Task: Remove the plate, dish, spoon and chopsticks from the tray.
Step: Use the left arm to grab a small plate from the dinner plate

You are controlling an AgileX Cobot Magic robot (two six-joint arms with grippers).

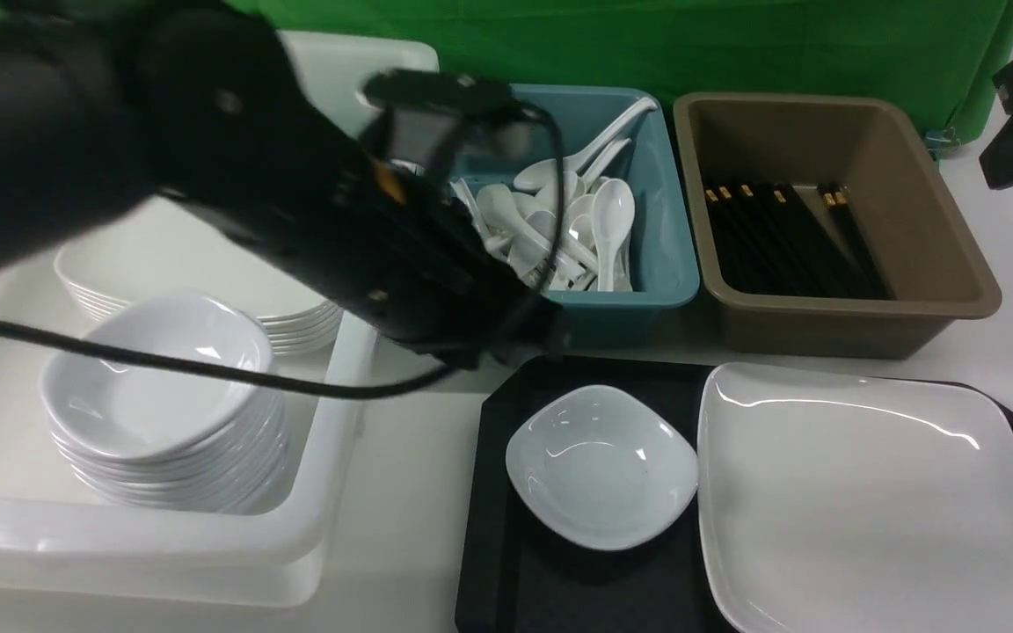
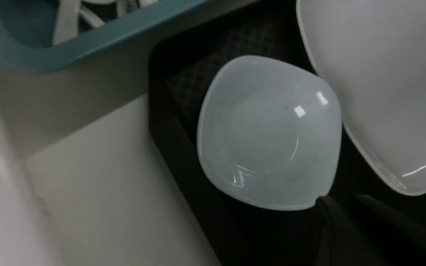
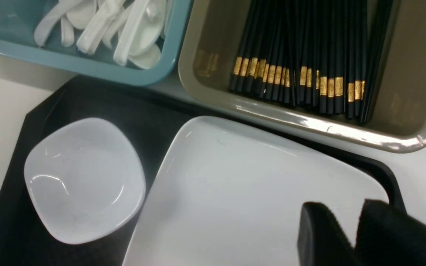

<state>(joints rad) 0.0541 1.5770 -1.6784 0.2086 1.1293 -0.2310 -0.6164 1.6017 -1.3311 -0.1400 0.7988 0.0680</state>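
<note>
Left arm [image 1: 207,158] slants down toward the tray [image 1: 506,563] corner.
Left jaws: almost shut; right jaws slightly parted, holding nothing.

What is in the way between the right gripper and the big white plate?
Nothing I can see. From the right gripper, the plate lies in open view, bare on top. The small bowl sits beside it on the tray, off to one side.

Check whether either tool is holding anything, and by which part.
Nothing appears held. The right tool hangs empty above the plate; the left tool, dim beside the dish, shows nothing between its fingers.
</note>
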